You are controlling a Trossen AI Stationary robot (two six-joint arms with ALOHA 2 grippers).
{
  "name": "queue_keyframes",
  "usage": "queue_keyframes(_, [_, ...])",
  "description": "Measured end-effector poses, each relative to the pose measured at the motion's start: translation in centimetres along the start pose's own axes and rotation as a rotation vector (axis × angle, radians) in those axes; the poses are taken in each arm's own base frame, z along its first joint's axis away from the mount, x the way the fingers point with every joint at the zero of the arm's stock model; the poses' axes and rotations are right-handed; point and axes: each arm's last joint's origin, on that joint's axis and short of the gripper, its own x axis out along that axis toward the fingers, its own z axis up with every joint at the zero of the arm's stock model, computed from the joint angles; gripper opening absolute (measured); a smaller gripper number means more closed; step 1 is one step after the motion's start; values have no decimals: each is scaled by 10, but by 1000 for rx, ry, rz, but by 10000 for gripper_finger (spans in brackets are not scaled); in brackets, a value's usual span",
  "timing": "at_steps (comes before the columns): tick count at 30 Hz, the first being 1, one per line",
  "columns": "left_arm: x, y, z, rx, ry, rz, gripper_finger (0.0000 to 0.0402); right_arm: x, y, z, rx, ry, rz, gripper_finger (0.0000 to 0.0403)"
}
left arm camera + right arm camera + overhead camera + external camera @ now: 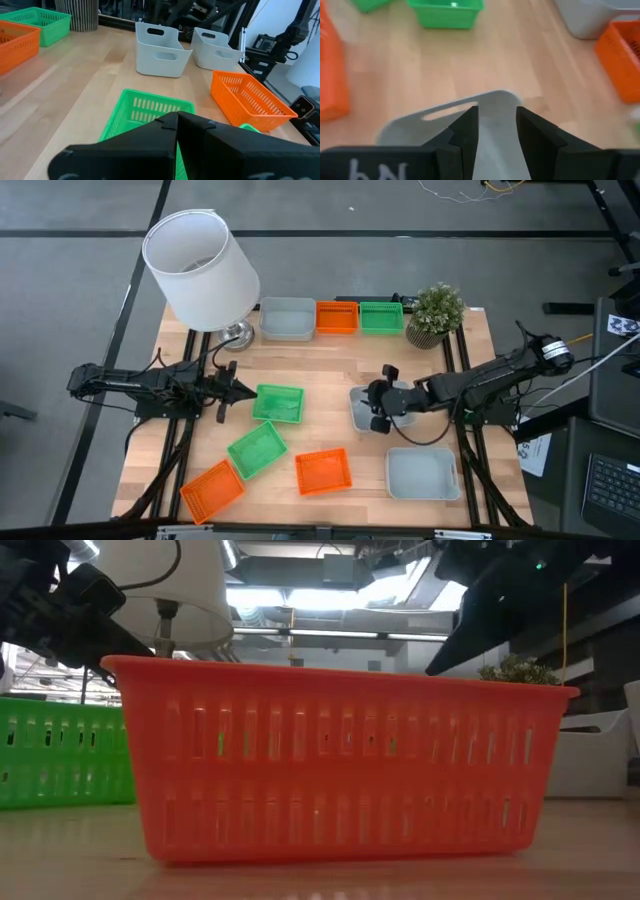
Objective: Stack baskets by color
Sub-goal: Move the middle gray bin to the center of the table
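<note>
Three baskets stand in a row at the far edge: grey [287,319], orange [337,317], green [381,317]. Loose on the wood lie two green baskets [278,403] [257,450], two orange ones [323,471] [212,488] and two grey ones [421,473] [360,410]. My right gripper [378,402] [496,117] is open and slants down over the farther loose grey basket [445,120], with one finger on either side of its short wall. I see no touch. My left gripper [225,390] [176,130] is shut and level, just left of the green basket [145,112].
A large white lampshade [200,268] on its stand covers the far left corner. A small potted plant [436,313] stands at the far right. Bare wood lies between the far row and the loose baskets. In the low view an orange basket [340,770] fills the foreground.
</note>
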Motion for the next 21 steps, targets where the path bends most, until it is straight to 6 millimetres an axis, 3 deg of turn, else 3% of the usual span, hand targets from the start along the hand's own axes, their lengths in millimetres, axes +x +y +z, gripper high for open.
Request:
queue_keyframes(6, [0,2,1,0,-13,55,0,8,-34,12,47,47,-86,132])
queue_keyframes(12, [0,3,1,3,-30,123,0,2,-70,21,94,257,43,132])
queue_keyframes(21, [0,3,2,51,-28,126,0,-4,-86,13,109,428,128,132])
